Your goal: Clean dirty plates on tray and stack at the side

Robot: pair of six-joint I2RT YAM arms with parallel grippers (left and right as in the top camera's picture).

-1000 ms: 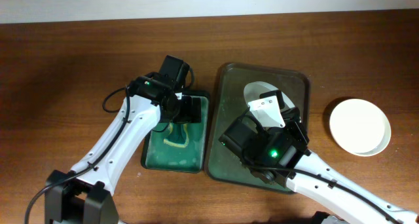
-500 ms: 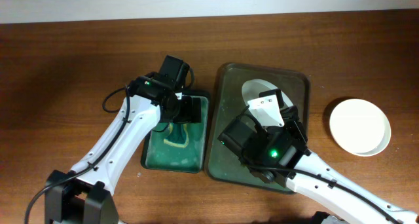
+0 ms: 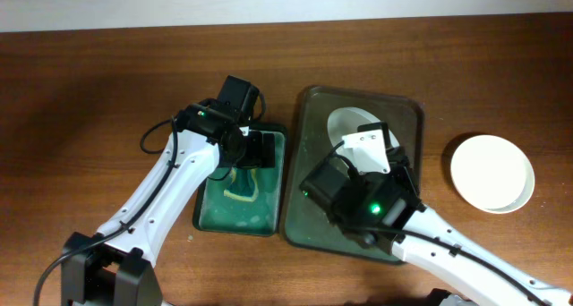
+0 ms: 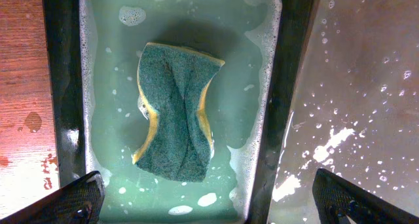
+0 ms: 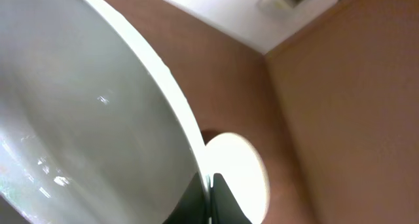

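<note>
Your right end effector [image 5: 211, 192] clamps 1 plate [image 3: 345, 123] by its rim, tilted over the tray [image 3: 405, 114], probably to catch drips. Your left end effector [image 4: 209, 201] hangs spread above the sponge [image 4: 173, 112].

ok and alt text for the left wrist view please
A green and yellow sponge lies in shallow soapy water in a tub, seen from above. The left tool is open, its dark fingertips showing at the bottom corners, clear of the sponge. A wet tray sits to the right.
</note>
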